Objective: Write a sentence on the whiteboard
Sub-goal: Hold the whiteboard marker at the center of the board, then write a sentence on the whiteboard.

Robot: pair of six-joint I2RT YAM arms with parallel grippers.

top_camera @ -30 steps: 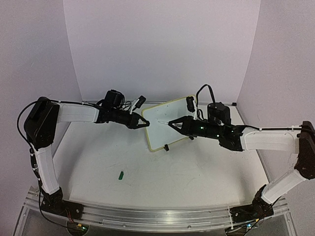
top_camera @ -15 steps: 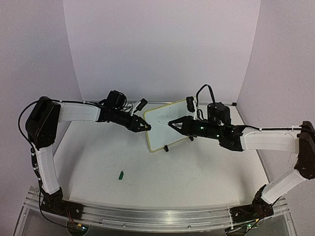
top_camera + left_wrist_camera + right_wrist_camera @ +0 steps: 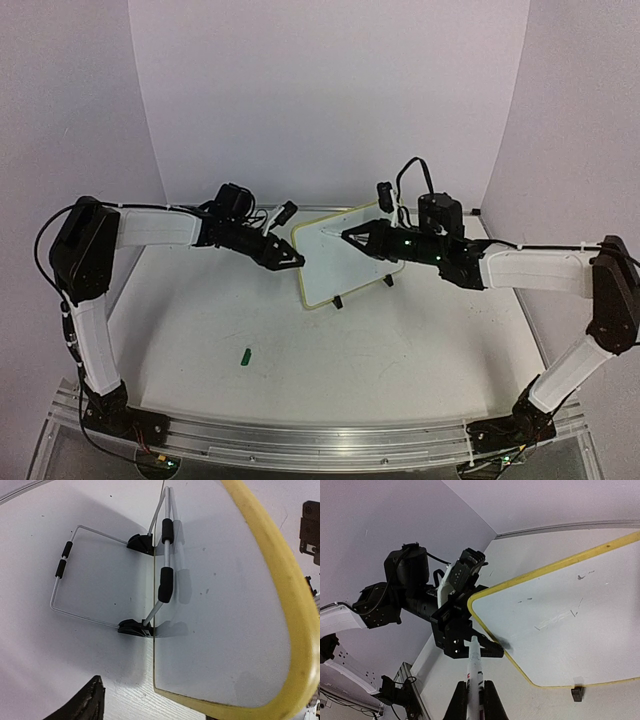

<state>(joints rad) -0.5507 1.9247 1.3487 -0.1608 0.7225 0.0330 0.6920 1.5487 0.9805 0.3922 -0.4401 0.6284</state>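
The whiteboard point(image 3: 345, 272) stands tilted back on its wire stand point(image 3: 62, 567) toward the back middle of the table point(image 3: 400, 350), with a gripper at each side. The left gripper point(image 3: 292, 258) is at the board's left edge with its jaws spread. In its wrist view only one finger point(image 3: 85, 705) shows, low in the corner and clear of the yellow rim point(image 3: 272, 555), which it does not grip. The right gripper point(image 3: 475, 687) is closed on a white marker point(image 3: 473, 657), held lengthwise between its fingers. The marker's tip points at the board's upper left corner, close to the left gripper; whether it touches the surface cannot be told. The board's face carries a few faint grey marks point(image 3: 582, 575). At the back, two black feet point(image 3: 132, 626) join the stand to the board's bottom edge. A small green piece point(image 3: 245, 355) lies on the table nearer the arm bases, well apart from the board.
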